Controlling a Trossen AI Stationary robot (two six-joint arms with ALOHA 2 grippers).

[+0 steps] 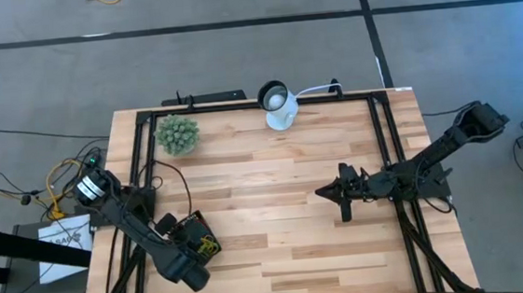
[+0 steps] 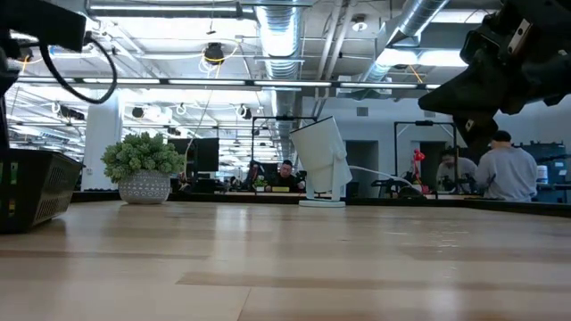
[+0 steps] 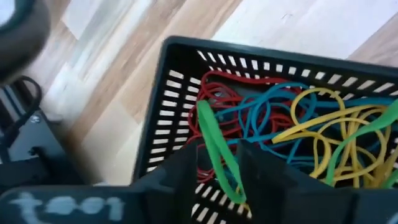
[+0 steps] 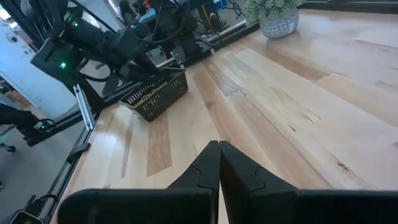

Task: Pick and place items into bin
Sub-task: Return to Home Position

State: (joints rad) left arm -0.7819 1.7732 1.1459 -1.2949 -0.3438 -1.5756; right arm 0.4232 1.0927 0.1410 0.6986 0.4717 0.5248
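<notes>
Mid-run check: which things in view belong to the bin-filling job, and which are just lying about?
Job: black bin on the table's left side; rubber bands heaped in it; left gripper above it, fingers open; right gripper over the table's right half, fingers shut.
Lying about: green plant ball; white lamp, both along the far edge.

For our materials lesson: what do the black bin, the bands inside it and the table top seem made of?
Bin: likely moulded plastic, matte black, evenly slotted walls. Bands: probably rubber; thin coloured loops curl and tangle limply. Table top: wood, pale planks with grain and joints.
</notes>
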